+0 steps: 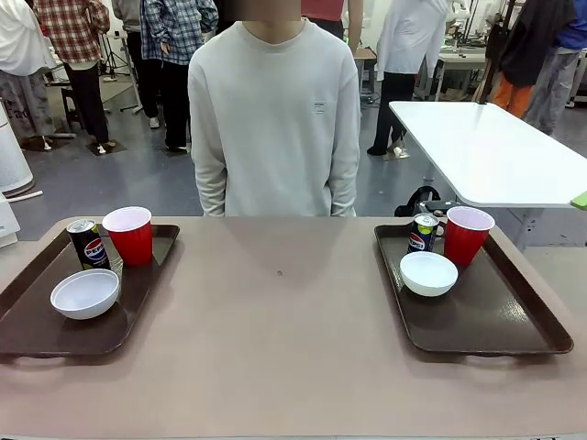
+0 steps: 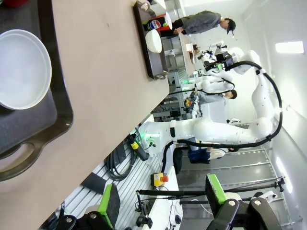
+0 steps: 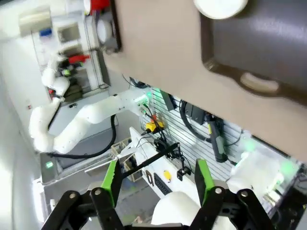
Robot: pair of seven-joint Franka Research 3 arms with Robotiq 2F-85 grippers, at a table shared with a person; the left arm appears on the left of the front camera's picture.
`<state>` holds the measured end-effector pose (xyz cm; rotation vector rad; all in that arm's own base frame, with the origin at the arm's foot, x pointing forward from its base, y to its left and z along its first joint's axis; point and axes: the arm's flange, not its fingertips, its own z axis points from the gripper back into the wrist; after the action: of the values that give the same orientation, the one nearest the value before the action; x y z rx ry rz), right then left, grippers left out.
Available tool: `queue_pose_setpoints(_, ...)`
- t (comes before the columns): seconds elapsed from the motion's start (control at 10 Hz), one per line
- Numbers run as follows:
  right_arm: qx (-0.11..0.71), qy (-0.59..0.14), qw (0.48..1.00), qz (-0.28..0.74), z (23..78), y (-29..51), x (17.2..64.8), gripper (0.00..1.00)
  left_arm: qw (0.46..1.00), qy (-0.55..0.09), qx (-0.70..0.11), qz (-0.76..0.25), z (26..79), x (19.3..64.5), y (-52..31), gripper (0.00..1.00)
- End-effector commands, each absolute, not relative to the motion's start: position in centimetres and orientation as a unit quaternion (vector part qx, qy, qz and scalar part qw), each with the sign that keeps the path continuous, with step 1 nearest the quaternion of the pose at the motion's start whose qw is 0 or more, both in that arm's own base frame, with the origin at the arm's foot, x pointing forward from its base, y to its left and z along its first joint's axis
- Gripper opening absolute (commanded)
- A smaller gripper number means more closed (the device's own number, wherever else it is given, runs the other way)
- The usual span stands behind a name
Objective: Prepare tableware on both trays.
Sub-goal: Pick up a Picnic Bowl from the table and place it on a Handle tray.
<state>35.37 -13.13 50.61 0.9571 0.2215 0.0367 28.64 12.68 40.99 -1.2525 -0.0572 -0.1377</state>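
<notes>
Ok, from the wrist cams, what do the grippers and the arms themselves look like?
Both the left gripper and the right gripper have black linkages with silver pivot bolts and bright green pads on the fingers. The arms are glossy white with rounded segments, and a black cable loops along the outside.

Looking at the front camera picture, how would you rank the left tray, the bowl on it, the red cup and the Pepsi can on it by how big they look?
1. Left tray, by far the largest.
2. White bowl.
3. Red cup.
4. Pepsi can, slimmest and smallest.
The bowl sits nearer the camera than the cup, so ranks 2 and 3 are unsure.
</notes>
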Motion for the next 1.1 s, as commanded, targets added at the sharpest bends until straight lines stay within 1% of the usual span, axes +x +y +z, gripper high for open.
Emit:
queue_pose_setpoints(0.0,0.497,0.113,0.854,0.102,49.7,-13.8,38.3,0.8,0.803,-0.034,-0.592,-0.067,41.2,28.6,12.7,0.95)
queue_pose_setpoints(0.2,0.516,0.109,0.84,0.127,48.9,-13.3,39.8,0.8,0.803,-0.034,-0.592,-0.067,41.2,28.6,12.7,0.95)
queue_pose_setpoints(0.3,0.512,0.088,0.847,0.114,48.9,-13.1,40.1,0.8,0.803,-0.034,-0.592,-0.067,41.2,28.6,12.7,0.95)
queue_pose_setpoints(0.4,0.482,0.035,0.874,0.054,49.1,-12.8,40.5,0.8,0.803,-0.034,-0.592,-0.067,41.2,28.6,12.7,0.95)
queue_pose_setpoints(0.5,0.468,-0.005,0.884,0.011,49.6,-12.4,40.6,0.8,0.803,-0.034,-0.592,-0.067,41.2,28.6,12.7,0.95)
queue_pose_setpoints(0.6,0.455,-0.025,0.89,-0.009,50.0,-12.0,40.5,0.8,0.803,-0.034,-0.592,-0.067,41.2,28.6,12.7,0.95)
queue_pose_setpoints(0.7,0.415,-0.027,0.91,-0.01,50.5,-11.4,40.2,0.8,0.803,-0.034,-0.592,-0.067,41.2,28.6,12.7,0.95)
queue_pose_setpoints(0.8,0.473,0.004,0.88,0.038,49.9,-14.0,41.5,0.8,0.803,-0.034,-0.592,-0.067,41.2,28.6,12.7,0.95)
queue_pose_setpoints(1.0,0.473,0.004,0.88,0.038,49.9,-14.0,41.5,0.8,0.803,-0.034,-0.592,-0.067,41.2,28.6,12.7,0.95)
